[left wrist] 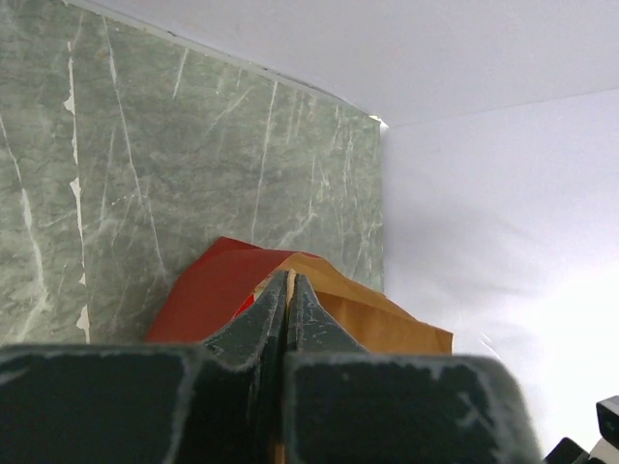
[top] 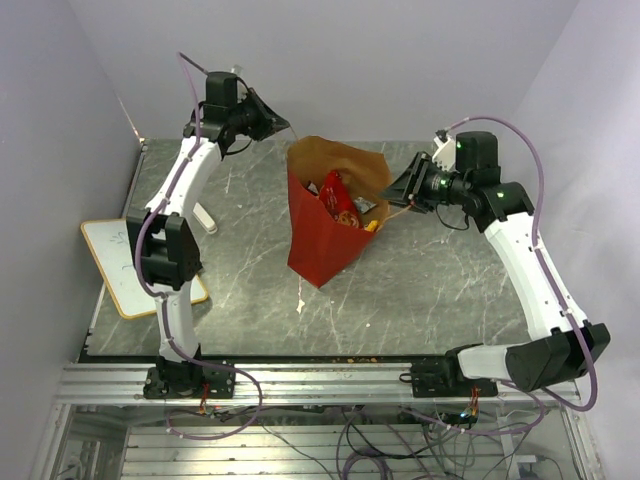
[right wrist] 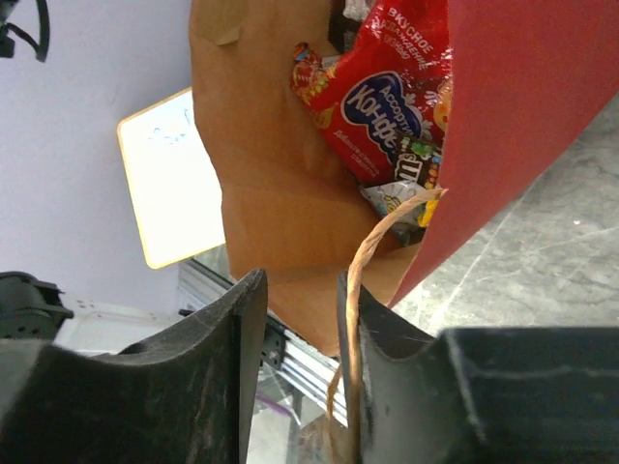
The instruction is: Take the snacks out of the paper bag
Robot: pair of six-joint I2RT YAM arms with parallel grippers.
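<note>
The paper bag stands mid-table, red outside and brown inside, its mouth open upward. The snacks show inside: a red chip bag with a blue logo, a brown candy packet and a yellow bit. My left gripper is at the bag's far-left rim; in the left wrist view its jaws are shut with a thin brown strip of the bag's handle between them, above the paper bag. My right gripper sits at the bag's right rim, open. The twine handle runs between its fingers, against one pad.
A wood-framed whiteboard overhangs the table's left edge. A small white stick lies beside the left arm. A white mark shows on the table top in front of the bag. Walls close in at the back and on both sides.
</note>
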